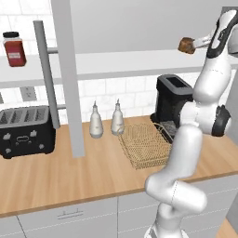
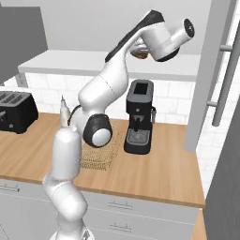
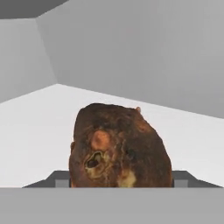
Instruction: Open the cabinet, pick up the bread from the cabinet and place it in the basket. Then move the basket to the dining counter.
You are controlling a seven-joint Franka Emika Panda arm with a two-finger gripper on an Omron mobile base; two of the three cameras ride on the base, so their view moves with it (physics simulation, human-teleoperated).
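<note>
**Bread held at the cabinet shelf, basket waiting on the worktop**

Cabinet (image 1: 65,74) stood open; its light-grey door edge and long bar handle (image 1: 46,74) hung in front of the white shelf (image 1: 130,62) in the left base view; in the right base view another door with a bar handle (image 2: 224,70) stood at the right.

Arm reached high, hand level with the shelf; gripper (image 1: 191,45) pointed into the cabinet, fingers closed against the bread (image 1: 186,45); the dark-brown bun sat at the finger ends, just above the shelf surface, whether touching it I could not tell. In the hand view the bread (image 3: 119,146) loomed close between the two finger tips, one pad (image 3: 59,178) at its left flank, the other at its right; white shelf floor and grey cabinet walls behind it. In the right base view the bread (image 2: 139,55) showed as a brown sliver under the hand.

Basket (image 1: 145,144) lay on the wood worktop (image 1: 69,181) below the shelf, golden wire mesh, nothing in it; just beside it to the right a black coffee machine (image 1: 171,100), to its left two small white bottles (image 1: 106,121). Basket (image 2: 99,157) partly hidden behind the arm's elbow in the right base view. Black toaster (image 1: 25,130) stood far left on the worktop; red-filled jar (image 1: 14,48) on the shelf, well apart from the bread.
</note>
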